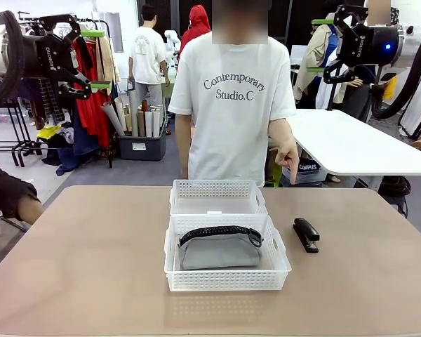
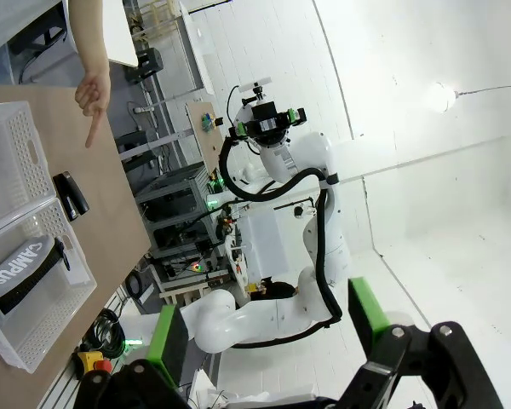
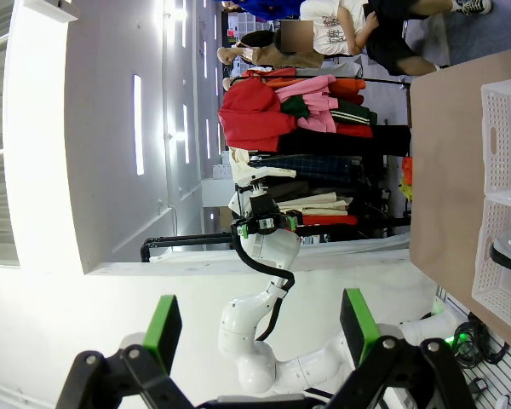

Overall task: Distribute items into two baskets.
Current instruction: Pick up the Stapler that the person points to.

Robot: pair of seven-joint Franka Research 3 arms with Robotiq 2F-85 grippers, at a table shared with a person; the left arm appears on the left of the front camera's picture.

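The left claw (image 1: 96,59) and right claw (image 1: 318,45) hang released. The right one should pinch the stapler (image 1: 306,234) across its narrow sides, then lower it into the far basket (image 1: 217,188).

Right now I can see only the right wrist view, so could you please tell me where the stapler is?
Observer: The stapler lies on the table, just right of the near basket and outside both baskets.
Operator: Thank you. Is anything in the far basket?
Observer: No, the far basket is empty. The pouch lies in the near one.
Operator: And what is the person doing?
Observer: The person's hand points one finger down, beyond the table's far edge, on the stapler's side.
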